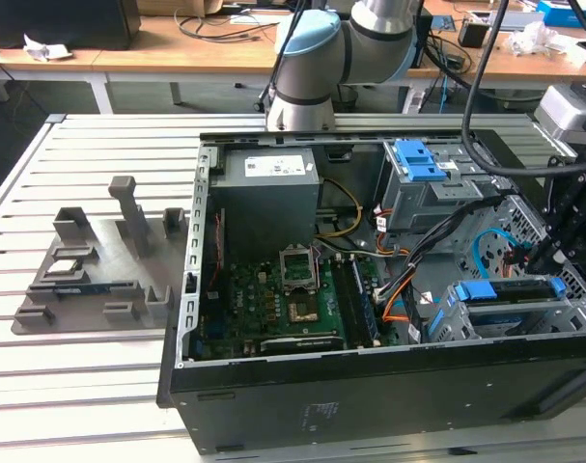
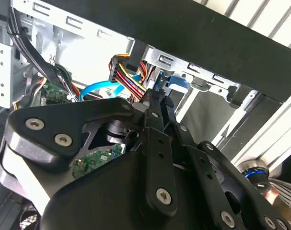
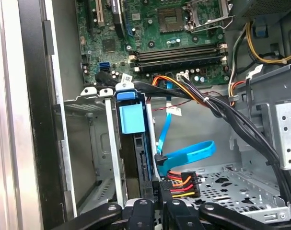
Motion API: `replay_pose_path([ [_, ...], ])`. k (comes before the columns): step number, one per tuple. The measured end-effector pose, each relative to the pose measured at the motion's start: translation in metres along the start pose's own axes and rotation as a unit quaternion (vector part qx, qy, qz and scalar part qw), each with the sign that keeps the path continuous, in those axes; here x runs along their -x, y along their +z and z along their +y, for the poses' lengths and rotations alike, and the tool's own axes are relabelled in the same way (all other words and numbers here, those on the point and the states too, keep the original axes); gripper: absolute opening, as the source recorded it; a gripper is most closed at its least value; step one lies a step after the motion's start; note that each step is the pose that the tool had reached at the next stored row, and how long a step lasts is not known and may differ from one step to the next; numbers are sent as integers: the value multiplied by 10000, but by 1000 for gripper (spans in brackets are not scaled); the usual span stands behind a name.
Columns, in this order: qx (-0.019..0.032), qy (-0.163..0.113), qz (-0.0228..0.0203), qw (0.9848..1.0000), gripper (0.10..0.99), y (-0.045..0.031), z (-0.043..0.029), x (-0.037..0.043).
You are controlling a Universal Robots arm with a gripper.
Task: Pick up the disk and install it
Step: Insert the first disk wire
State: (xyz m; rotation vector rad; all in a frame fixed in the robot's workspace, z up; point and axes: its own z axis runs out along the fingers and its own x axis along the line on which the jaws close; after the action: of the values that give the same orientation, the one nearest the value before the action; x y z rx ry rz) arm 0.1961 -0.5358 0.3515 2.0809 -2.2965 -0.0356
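Black jaws clamped on the power plug of the disk (image 3: 144, 158) standing edge-up in the grey bay (image 3: 95, 143) beside the motherboard (image 3: 150, 33)

A slatted silver-grey metal table (image 1: 90, 381) carries two things in the exterior view. A grey moulded plastic fixture tray (image 1: 97, 280) with upright posts lies at nine o'clock. The open black computer case (image 1: 370, 405) sits beside it, toward four o'clock.

- The arm (image 1: 312, 58) rises at the far side in the exterior view, its grey-blue joint bent.
- The black end effector (image 3: 157, 211) shows in both wrist views, fingers (image 2: 157, 143) pressed close together, pointing down.
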Motion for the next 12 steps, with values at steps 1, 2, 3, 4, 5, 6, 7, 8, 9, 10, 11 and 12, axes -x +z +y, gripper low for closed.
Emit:
replay_pose_path([
  [1, 0, -46, 2, 10000, 165, 7, 1, -7],
  [2, 0, -83, 4, 10000, 165, 15, 5, -15],
  [3, -1, -103, 6, 9999, 165, 21, 13, -25],
  [4, -1, -118, 7, 9999, 165, 27, 22, -37],
  [5, -1, -125, 7, 9999, 165, 33, 27, -42],
  [6, -1, -131, 8, 9999, 165, 41, 33, -44],
  [7, -1, -135, 8, 9999, 165, 48, 35, -44],
  [8, -1, -144, 8, 9999, 165, 60, 35, -43],
  [9, -1, -148, 8, 9999, 165, 65, 37, -43],
  [10, -1, -152, 8, 9999, 165, 71, 38, -44],
  [11, -1, -157, 9, 9999, 165, 75, 38, -44],
  [12, -2, -162, 9, 9999, 165, 78, 38, -44],
])
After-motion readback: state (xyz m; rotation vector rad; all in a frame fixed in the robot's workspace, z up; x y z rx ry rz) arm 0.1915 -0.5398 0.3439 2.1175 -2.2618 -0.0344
